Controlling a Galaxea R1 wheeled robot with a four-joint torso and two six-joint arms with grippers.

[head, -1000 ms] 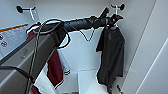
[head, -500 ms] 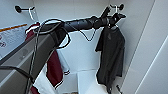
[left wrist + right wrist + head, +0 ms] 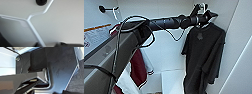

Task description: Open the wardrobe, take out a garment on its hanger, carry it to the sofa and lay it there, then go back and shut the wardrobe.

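Note:
The wardrobe (image 3: 166, 47) stands open before me, white inside. The black garment (image 3: 204, 57) hangs limp at its right side on a pale hanger (image 3: 205, 7) hooked over a black peg (image 3: 41, 1). My left arm reaches across the head view and my left gripper (image 3: 206, 16) is at the hanger's neck, just above the garment's collar. In the left wrist view the hanger's (image 3: 33, 28) thin hook and sloping shoulder wire run close against the white wall. The sofa is out of view.
A maroon jacket with white trim (image 3: 137, 68) hangs low at the left, behind my arm and its cables. Another black peg (image 3: 102, 9) sticks out at the upper left. A low white shelf (image 3: 171, 80) sits under the clothes. The right wrist view looks down onto my dark base (image 3: 60, 69).

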